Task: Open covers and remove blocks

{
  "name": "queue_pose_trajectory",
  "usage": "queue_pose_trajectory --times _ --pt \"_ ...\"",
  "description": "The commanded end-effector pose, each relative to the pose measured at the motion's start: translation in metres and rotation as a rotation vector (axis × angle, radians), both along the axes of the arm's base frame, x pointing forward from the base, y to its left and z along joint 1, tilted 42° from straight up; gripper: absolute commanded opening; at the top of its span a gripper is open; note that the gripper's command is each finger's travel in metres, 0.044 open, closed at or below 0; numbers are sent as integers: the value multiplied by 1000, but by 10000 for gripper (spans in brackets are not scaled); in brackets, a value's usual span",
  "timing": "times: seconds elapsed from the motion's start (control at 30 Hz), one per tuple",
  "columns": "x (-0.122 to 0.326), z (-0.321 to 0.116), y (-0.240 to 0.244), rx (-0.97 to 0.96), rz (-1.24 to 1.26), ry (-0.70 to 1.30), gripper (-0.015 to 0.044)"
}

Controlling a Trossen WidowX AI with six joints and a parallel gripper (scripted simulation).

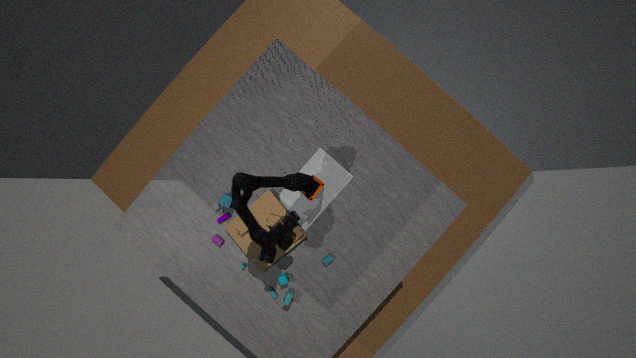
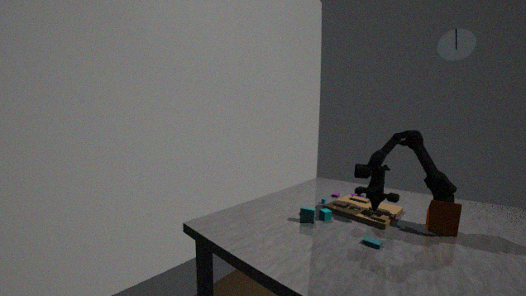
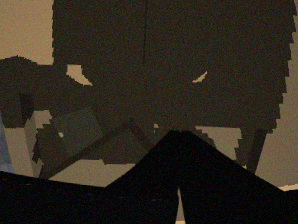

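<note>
The wooden puzzle board (image 1: 270, 205) (image 2: 394, 206) (image 3: 25, 30) lies flat under the arm, much of it in shadow. My gripper (image 2: 375, 209) (image 3: 178, 140) is shut and empty, pointing down with its tips low over or at the board's front part; contact cannot be told. A dark greenish block (image 3: 77, 131) shows in a recess left of the tips. Off the board lie a teal block (image 1: 283, 279) (image 2: 326, 214), a longer teal block (image 1: 288, 298) (image 2: 308, 215), a flat teal block (image 1: 328, 259) (image 2: 372, 242) and a magenta block (image 1: 217, 240) (image 2: 335, 195). The covers' positions are unclear.
A purple piece (image 1: 223, 218) and a larger teal piece (image 1: 226, 201) lie beside the board. Small teal pieces (image 1: 272, 293) (image 1: 243, 266) lie near its other side. The arm's orange base (image 2: 444, 218) stands by the board, with a pale rectangle (image 1: 337, 175) around it.
</note>
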State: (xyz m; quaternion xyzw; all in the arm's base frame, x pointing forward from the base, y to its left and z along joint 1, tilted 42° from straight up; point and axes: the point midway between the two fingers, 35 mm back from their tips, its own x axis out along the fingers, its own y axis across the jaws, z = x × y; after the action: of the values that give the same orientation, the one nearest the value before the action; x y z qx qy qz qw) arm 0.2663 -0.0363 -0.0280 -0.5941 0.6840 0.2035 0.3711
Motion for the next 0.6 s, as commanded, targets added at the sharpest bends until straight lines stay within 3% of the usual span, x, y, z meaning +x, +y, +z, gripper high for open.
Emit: queue_pose_trajectory --times 0.0,0.57 --pt "-7 -1 0 3 -3 2 0" --pt "-25 1 -1 3 -3 3 0"
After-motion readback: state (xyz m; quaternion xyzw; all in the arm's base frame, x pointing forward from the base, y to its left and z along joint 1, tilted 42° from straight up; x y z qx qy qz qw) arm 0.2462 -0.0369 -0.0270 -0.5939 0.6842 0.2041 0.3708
